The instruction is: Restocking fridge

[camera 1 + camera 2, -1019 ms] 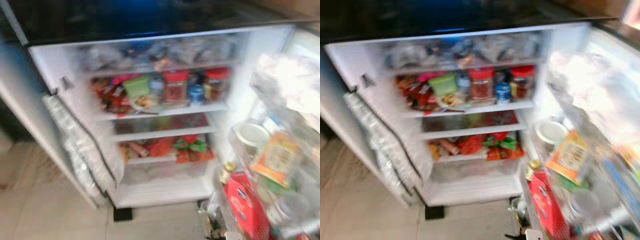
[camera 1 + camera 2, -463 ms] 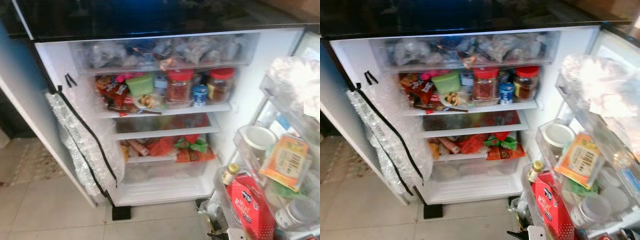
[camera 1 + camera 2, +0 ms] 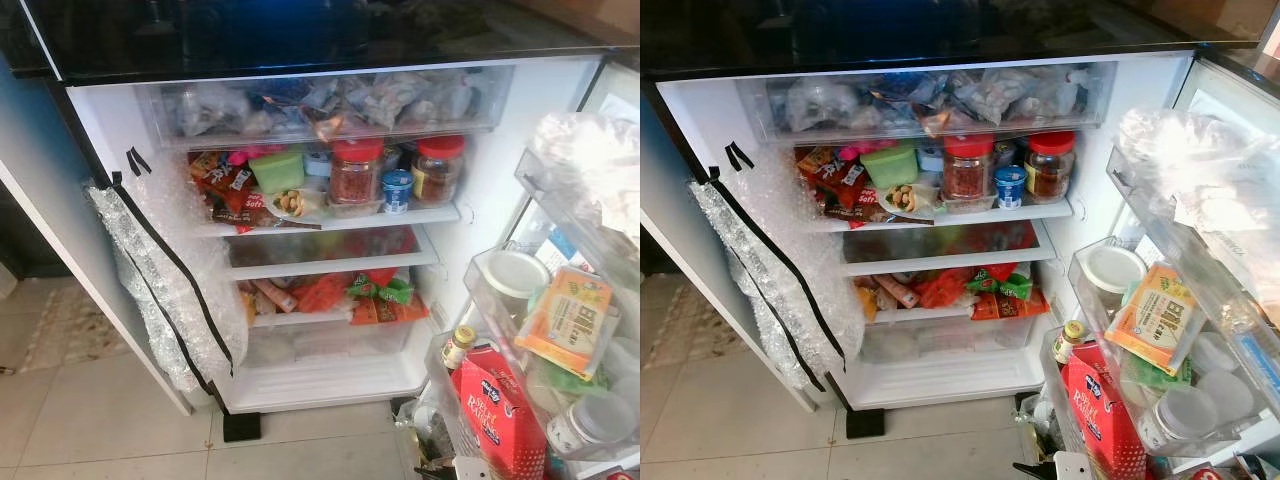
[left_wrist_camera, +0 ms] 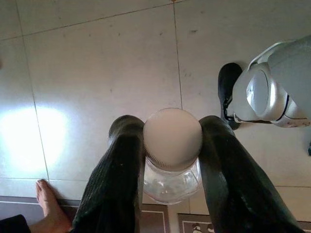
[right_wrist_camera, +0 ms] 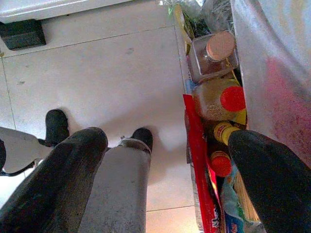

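**Fridge open, jar in hand: stock at the point of loading**

While the head views were smeared 1 second ago, they are now sharp and framed a little closer on the fridge, so the camera has settled and the robot looks parked in front of the open compartment.

Item 1, task object: clear jar with a pale ribbed lid, clamped between the 2 black fingers of the left gripper, hanging low over the tiled floor. Not yet in the fridge.

Item 2, right gripper: fingers wide apart, nothing between them, held low beside the foot of the open door, above a red packet and red-capped bottles.

Item 3, top drawer: clear, packed with bagged goods.

Item 4, upper shelf: 2 red-lidded jars, a small blue tin, a green tub, snack packets on the left.

Item 5, lower shelves: red and green packets; free room at the bottom.

Item 6, door racks: a white-lidded container, an orange box, a red carton.

Item 7, bubble wrap taped to the left side of the fridge.

Item 8, a person's bare foot at the edge of the left wrist view.

Judgement: approach complete; the next step is likely lifting the jar to a free spot.
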Robot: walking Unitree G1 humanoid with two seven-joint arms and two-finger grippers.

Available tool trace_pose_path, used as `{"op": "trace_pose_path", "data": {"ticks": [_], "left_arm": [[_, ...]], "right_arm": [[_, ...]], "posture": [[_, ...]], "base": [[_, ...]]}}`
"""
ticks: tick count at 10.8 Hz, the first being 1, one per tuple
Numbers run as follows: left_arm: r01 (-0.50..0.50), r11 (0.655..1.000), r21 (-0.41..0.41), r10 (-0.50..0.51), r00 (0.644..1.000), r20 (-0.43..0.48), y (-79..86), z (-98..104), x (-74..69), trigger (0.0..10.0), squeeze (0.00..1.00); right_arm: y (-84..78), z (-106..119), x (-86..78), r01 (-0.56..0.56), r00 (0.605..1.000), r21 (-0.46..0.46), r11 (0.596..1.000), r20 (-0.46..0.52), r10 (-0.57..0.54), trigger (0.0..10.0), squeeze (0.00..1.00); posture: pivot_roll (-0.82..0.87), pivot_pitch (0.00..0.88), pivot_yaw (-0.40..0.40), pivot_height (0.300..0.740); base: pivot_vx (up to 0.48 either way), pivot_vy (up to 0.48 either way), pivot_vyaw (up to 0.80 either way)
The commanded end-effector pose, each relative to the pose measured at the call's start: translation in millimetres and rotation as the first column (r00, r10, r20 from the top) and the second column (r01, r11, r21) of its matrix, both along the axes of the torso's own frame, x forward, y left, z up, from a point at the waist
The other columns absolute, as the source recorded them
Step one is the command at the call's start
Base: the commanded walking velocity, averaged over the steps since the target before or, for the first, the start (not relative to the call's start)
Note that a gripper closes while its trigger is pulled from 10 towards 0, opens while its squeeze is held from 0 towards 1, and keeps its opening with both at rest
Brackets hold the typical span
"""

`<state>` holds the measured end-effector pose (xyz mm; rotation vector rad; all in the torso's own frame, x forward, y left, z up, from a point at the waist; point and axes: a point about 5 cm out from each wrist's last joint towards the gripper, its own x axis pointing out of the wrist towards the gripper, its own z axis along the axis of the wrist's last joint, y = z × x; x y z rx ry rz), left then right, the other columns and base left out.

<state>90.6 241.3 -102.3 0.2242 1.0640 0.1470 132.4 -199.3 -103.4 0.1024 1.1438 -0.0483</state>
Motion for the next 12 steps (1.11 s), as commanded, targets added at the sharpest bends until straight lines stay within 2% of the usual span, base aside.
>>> {"op": "trace_pose_path", "data": {"ticks": [1,6,9,10,12], "left_arm": [[0.008,1.0,0.006,-0.008,1.0,-0.011,1.5,-0.5,-3.9,10.0,0.0],[0.006,1.0,0.005,-0.006,1.0,-0.01,1.0,-0.7,-4.3,10.0,0.0],[-0.015,1.0,0.01,0.015,1.0,0.013,1.3,0.1,-4.0,10.0,0.0],[-0.065,0.998,0.021,0.063,0.994,0.084,2.4,3.0,-2.0,10.0,0.0],[-0.054,0.998,0.037,0.044,0.973,0.228,1.2,11.2,7.0,10.0,0.0]], "right_arm": [[-1.6,0.5,0.5,-0.005,1.0,-0.005,1.0,0.002,0.005,10.0,0.0],[-2.5,0.6,0.4,-0.008,1.0,-0.002,1.0,0.003,0.008,10.0,0.0],[-2.4,0.4,-0.4,-0.008,1.0,-0.001,1.0,0.001,0.008,10.0,0.0],[-2.5,0.3,-0.6,-0.007,1.0,0.001,1.0,0.0,0.007,10.0,0.0],[-2.9,0.4,-0.7,-0.01,1.0,0.005,1.0,-0.001,0.01,10.0,0.0]], "posture": [[0.08,0.0,-0.001,0.74],[0.08,0.0,-0.003,0.74],[0.08,0.0,-0.004,0.74],[0.08,0.0,-0.005,0.74],[0.09,0.0,-0.011,0.74]], "base": [[0.0,-0.315,0.0],[0.0,-0.317,0.0],[0.0,0.0,0.0],[0.0,0.0,0.0],[0.0,0.0,0.0]]}}
